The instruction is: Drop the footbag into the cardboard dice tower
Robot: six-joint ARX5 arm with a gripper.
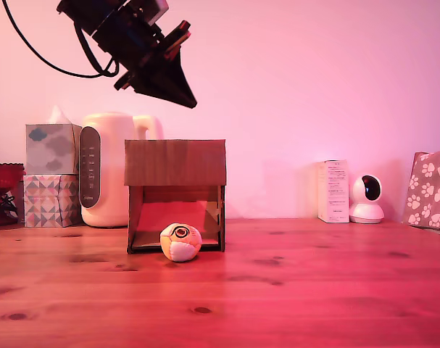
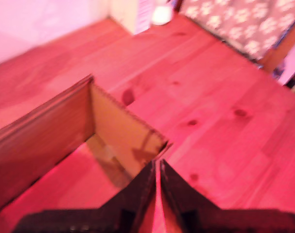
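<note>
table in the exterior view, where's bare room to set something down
Free: the wooden table in front of the footbag, and the stretch between the cardboard dice tower and the white carton. Crowded: the exterior view's left, with tissue boxes and a white appliance.

Below me lies a wooden desk [image 1: 314,290] of knotty planks, washed in pink-red light. On it, toward the exterior view's left, stands the cardboard dice tower [image 1: 175,192], and the footbag [image 1: 180,242] rests on the desk right at its open lower front. Behind and left of the tower stand a cream appliance [image 1: 107,170] and two stacked tissue boxes [image 1: 51,175]. Toward the exterior view's right, near the wall, stand a small white box [image 1: 333,191] and a white dome camera [image 1: 367,199], with a paw-print item [image 1: 428,188] at the edge.
</note>
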